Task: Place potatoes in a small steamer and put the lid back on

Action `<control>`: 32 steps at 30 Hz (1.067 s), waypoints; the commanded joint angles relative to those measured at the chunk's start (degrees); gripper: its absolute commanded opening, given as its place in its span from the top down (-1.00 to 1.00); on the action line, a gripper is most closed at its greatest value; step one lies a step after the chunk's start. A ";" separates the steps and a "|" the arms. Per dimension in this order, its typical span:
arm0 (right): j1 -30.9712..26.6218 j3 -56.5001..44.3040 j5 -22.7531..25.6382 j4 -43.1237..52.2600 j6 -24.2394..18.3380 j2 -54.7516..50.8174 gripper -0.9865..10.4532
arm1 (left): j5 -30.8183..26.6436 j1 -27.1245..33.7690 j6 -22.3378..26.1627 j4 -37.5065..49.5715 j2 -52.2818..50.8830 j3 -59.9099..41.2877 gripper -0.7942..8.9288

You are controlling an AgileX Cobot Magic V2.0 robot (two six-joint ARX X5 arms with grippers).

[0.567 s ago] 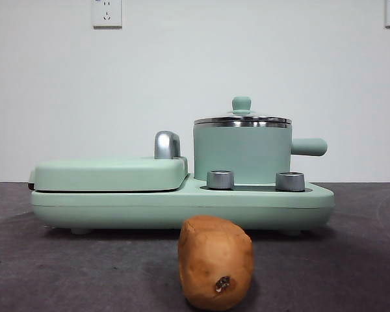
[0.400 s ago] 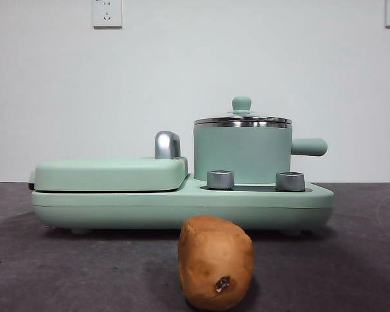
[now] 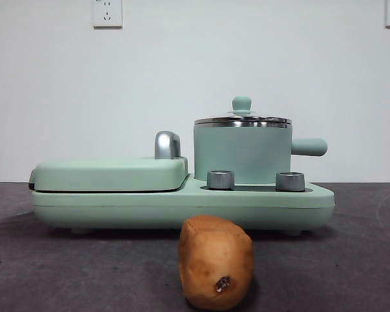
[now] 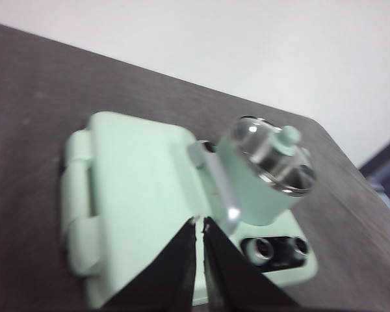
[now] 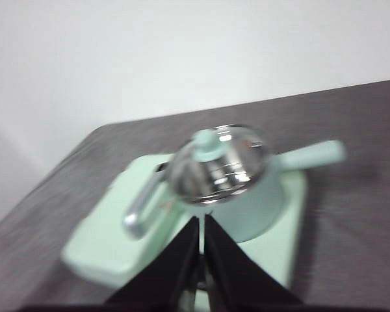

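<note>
An orange-brown potato [image 3: 216,262] with a dark eye spot lies on the dark table in front of the mint green appliance. The small steamer pot [image 3: 242,155] stands on the appliance's right side, its stubby handle pointing right. The lid [image 3: 242,119] with its green knob sits on the pot. The pot [image 4: 263,170] and lid [image 4: 278,155] also show in the left wrist view, and the lid [image 5: 218,162] in the right wrist view. My left gripper [image 4: 200,223] is shut and empty, high in front of the appliance. My right gripper [image 5: 201,220] is shut and empty, high in front of the appliance. Neither shows in the front view.
The flat griddle cover [image 3: 110,173] with its chrome handle [image 3: 167,144] takes up the appliance's left side. Two steel knobs [image 3: 220,179] sit on the base in front of the pot. The table's dark surface runs around the appliance.
None in the front view: potato, pot and lid stand as before.
</note>
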 commanded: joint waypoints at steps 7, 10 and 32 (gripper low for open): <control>0.04 9.11 -10.78 -4.28 -5.90 8.28 0.81 | 6.49 -4.66 7.74 -7.54 14.10 17.70 0.78; 0.04 9.75 -10.95 -4.50 -5.97 8.96 0.81 | 6.51 -6.88 9.49 -9.66 17.62 21.55 0.78; 0.04 9.75 -10.84 -6.43 -5.92 8.94 0.05 | 4.92 -24.41 12.87 -11.30 39.06 35.78 -0.06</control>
